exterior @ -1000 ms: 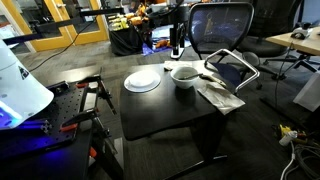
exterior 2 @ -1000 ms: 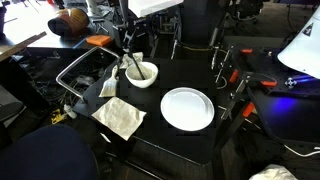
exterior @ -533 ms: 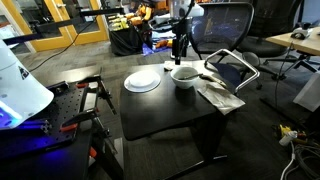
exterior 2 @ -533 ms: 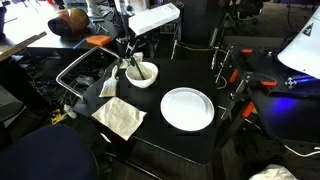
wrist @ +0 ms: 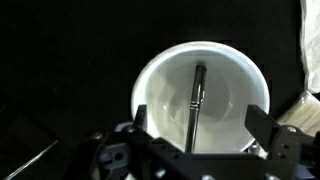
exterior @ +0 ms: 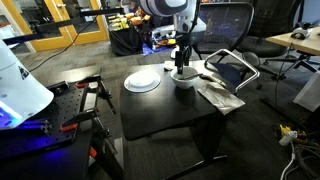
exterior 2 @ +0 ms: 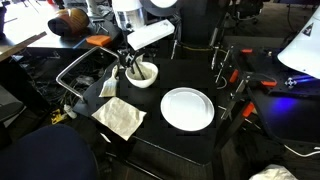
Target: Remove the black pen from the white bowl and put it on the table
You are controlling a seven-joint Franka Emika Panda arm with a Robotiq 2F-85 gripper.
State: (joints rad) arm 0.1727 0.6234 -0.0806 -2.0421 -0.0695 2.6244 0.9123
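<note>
Wrist view shows the black pen [wrist: 196, 100] in the white bowl [wrist: 243, 72] (gripper [wrist: 200, 128] spread, empty).

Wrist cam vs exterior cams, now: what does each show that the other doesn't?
Wrist view: the black pen lying inside the white bowl, with the open gripper on either side of it. Exterior views only: the white plate, a pale crumpled sheet at the table edge, and the robot arm over the bowl; the pen shows there too. Both: the bowl, the gripper above it, the black table.
</note>
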